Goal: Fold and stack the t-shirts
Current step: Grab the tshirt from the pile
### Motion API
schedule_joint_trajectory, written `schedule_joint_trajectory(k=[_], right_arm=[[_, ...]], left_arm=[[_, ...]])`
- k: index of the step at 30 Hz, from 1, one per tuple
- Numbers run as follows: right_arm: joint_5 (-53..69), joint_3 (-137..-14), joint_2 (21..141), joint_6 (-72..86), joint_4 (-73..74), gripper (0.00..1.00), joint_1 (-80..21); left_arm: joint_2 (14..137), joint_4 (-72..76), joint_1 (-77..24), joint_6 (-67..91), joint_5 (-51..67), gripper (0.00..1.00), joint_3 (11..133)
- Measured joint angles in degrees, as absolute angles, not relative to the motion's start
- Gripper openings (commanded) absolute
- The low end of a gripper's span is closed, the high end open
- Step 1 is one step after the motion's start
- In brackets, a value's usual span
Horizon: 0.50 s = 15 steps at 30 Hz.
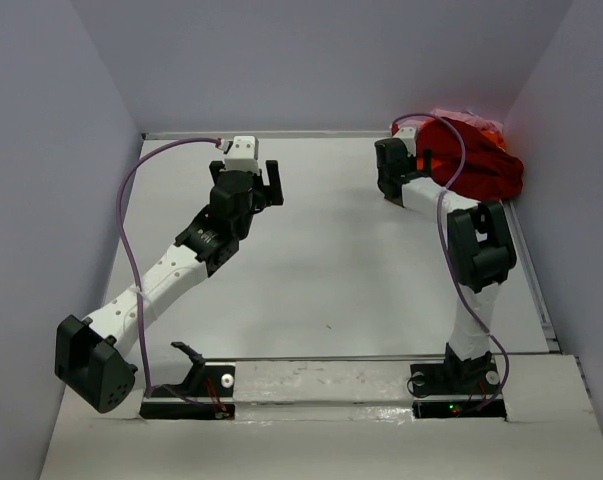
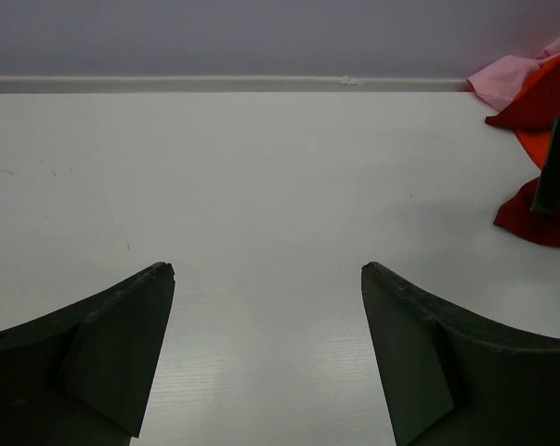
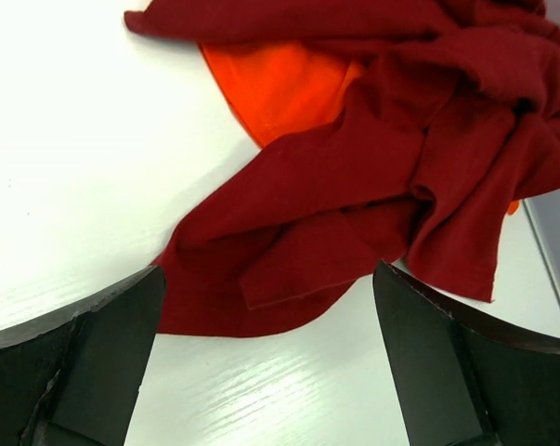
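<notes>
Three colours of cloth, and finding them all heaped in the far right corner of the tabletop (image 2: 261, 167), hard by the back wall. Seeing the maroon t-shirt (image 3: 400, 158) lying crumpled on top and spreading widest, draping over the orange t-shirt (image 3: 280, 79) and leaving only a wedge of it peeking out beneath. Spotting the pink t-shirt (image 2: 512, 79) at the back of the heap, touching the other two and mostly hidden. Finding none of them folded or stacked.

Noting the right gripper (image 3: 266, 269) hanging just at the left edge of the pile, jaws spread wide and holding nothing — the maroon hem lying flat on the tabletop in the gap between the jaws, with neither jaw touching it as far as can be told. Noting the left gripper (image 2: 267, 269) well apart from the cloth, hovering over bare tabletop toward the far left and pointing at the back wall, likewise gaping wide and gripping nothing.
</notes>
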State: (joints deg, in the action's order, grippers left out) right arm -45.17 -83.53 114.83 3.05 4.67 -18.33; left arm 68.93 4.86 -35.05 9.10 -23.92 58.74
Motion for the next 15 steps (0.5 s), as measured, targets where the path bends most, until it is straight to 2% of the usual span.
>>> schedule_joint_trajectory(k=[15], right_arm=[[-40.9,-86.4,121.3,9.5,13.1,0.94,-17.4]], left_arm=[[68.9,4.9,-35.1,9.1,-23.1,0.91,58.7]])
